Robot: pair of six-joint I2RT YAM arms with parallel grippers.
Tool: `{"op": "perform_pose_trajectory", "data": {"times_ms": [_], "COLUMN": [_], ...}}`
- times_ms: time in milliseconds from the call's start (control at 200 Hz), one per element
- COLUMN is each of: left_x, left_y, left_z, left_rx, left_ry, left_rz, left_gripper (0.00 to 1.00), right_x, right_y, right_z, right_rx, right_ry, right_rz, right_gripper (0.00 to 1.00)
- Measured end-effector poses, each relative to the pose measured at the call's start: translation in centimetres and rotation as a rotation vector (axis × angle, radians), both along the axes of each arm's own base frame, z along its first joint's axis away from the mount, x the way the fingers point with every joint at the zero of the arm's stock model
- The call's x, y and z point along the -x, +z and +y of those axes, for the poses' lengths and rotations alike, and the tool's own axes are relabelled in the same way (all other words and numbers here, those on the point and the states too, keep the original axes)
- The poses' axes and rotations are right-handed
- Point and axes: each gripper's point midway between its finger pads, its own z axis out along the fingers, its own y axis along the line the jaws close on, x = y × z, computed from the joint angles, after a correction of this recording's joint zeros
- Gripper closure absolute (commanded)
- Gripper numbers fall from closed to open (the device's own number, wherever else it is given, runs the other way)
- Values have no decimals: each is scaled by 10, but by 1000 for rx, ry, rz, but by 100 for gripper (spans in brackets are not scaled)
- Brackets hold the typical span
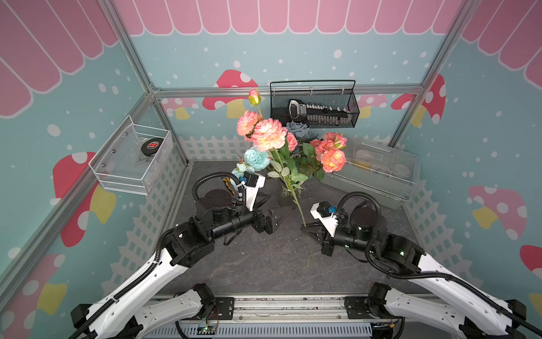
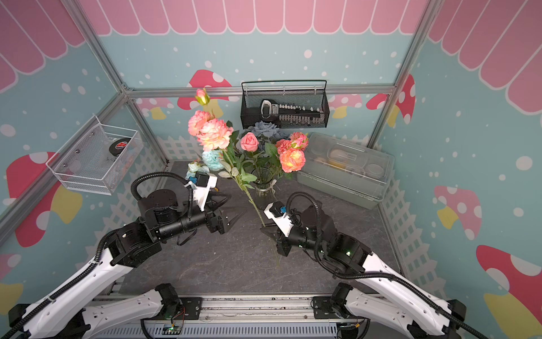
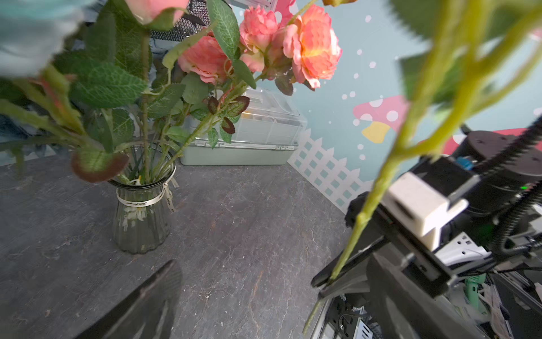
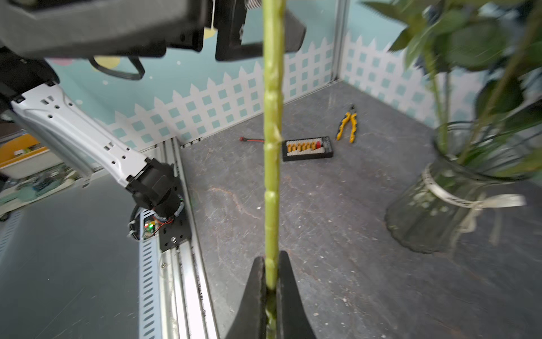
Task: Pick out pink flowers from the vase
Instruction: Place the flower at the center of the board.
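Note:
My right gripper [image 1: 303,227] [image 4: 272,270] is shut on the thin green stem [image 4: 272,146] of a pink flower. That stem rises slanting past the vase, outside it, to large pink blooms [image 1: 268,133] [image 2: 214,133]. The stem's lower end sticks out below the jaws. The clear ribbed vase [image 1: 286,193] [image 3: 140,223] stands on the dark tabletop. More pink flowers [image 1: 333,160] [image 3: 311,44] stand in it. My left gripper [image 1: 274,211] [image 2: 231,207] is open and holds nothing, a short way left of the held stem. Both of its fingers [image 3: 152,299] show in the left wrist view.
Aqua blooms [image 1: 256,158] and a grey-blue rose [image 1: 297,129] share the bouquet. A translucent lidded box [image 1: 378,173] sits at back right. A black mesh basket [image 1: 315,105] and a white wire basket [image 1: 132,155] hang on the walls. Yellow pliers [image 4: 347,123] and a black connector board [image 4: 308,148] lie at back left.

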Motion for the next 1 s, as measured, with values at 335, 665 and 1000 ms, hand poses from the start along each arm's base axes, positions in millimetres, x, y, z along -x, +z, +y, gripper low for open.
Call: {"op": "perform_pose_trajectory", "data": {"times_ms": [335,665,1000], "left_x": [-11,-4,-18], "left_y": [8,-9,-59], "left_z": [20,-24,-50], "left_rx": [25,2,-103], "left_ry": [122,40,73], "left_rz": [-86,-214,-287], "left_gripper": [1,1,1], "right_x": [-49,-119,-183], "right_y": [62,21,-106], "right_z": [-100,-198,-206], "right_rx": [-29,141,203], "right_ry": [-579,-1129,-1110], "right_rz": [-212,-74,312], "right_gripper": [100,100,100]}}
